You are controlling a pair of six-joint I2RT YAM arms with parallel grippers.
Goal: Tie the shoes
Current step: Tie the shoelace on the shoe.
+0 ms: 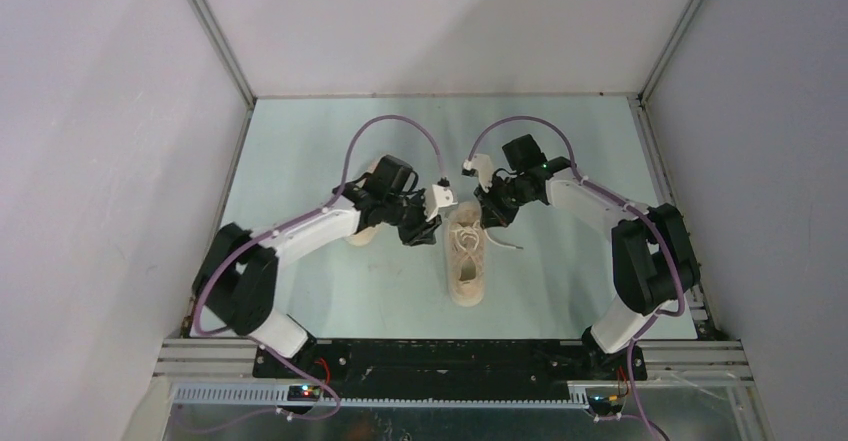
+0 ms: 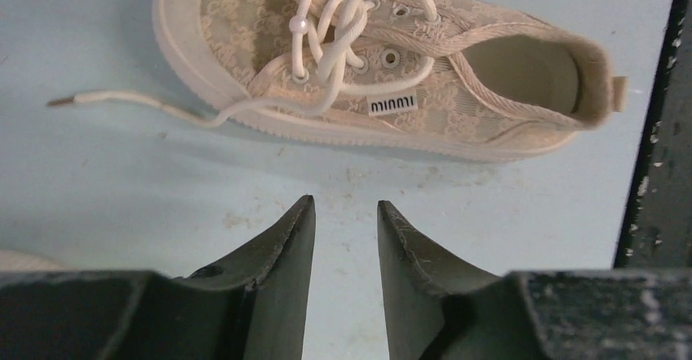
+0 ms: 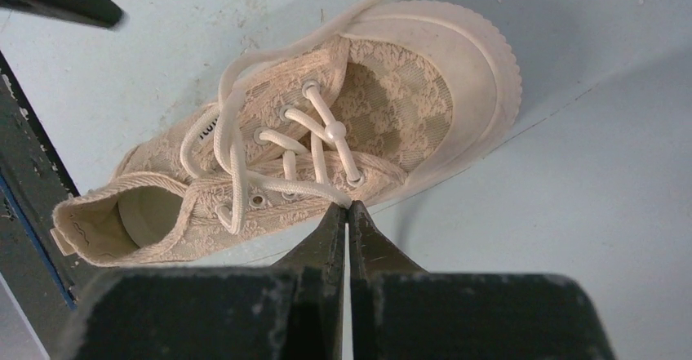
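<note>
Left gripper: fingers partway apart, empty, over table just left of centre shoe. Right gripper: tips closed together, pinching lace at shoe's right side. Second shoe further left, partly under left arm.

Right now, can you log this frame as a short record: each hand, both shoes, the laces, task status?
left hand: open, empty, over the table beside the middle shoe
right hand: shut, tips against a lace strand at that shoe's side; pinch unclear
second shoe: mostly hidden under the left arm
lace end: lying loose on the table
status: no bow seen; laces slack on the middle shoe
</note>
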